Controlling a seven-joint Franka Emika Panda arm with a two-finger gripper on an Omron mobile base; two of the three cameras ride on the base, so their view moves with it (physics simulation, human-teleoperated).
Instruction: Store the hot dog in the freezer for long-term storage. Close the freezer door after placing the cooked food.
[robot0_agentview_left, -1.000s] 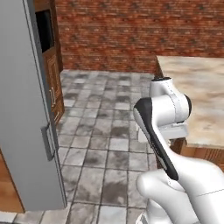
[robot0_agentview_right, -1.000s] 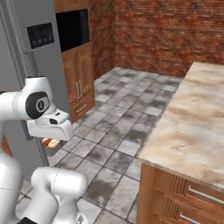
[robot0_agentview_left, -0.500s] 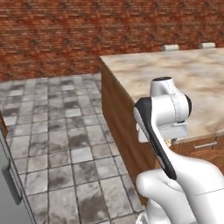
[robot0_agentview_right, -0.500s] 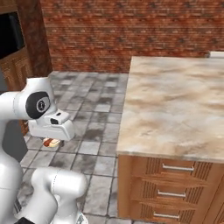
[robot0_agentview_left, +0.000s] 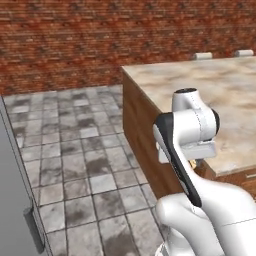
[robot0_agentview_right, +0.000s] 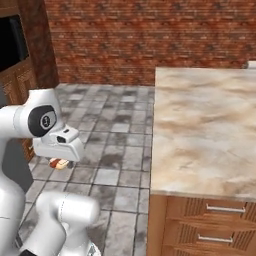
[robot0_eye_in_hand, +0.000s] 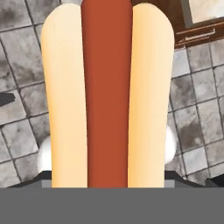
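Currently the fingers (robot0_agentview_right: 59, 164) are clamped on the hot dog (robot0_eye_in_hand: 107, 94), carried above the tiled floor (robot0_agentview_left: 80, 130) beside the worktop (robot0_agentview_right: 200, 130); a sharp swing could shake it loose.

Base views flank arm, share tiled floor (robot0_agentview_left: 75, 150); hand view looks down.

Red-brown brick wall (robot0_agentview_left: 100, 40) behind mottled grey floor tiles (robot0_agentview_left: 75, 150). Beside them, the counter top (robot0_agentview_right: 200, 125) is beige marble over brown wood drawers (robot0_agentview_right: 210, 235). Hot dog (robot0_eye_in_hand: 107, 96): tan bun, red sausage.
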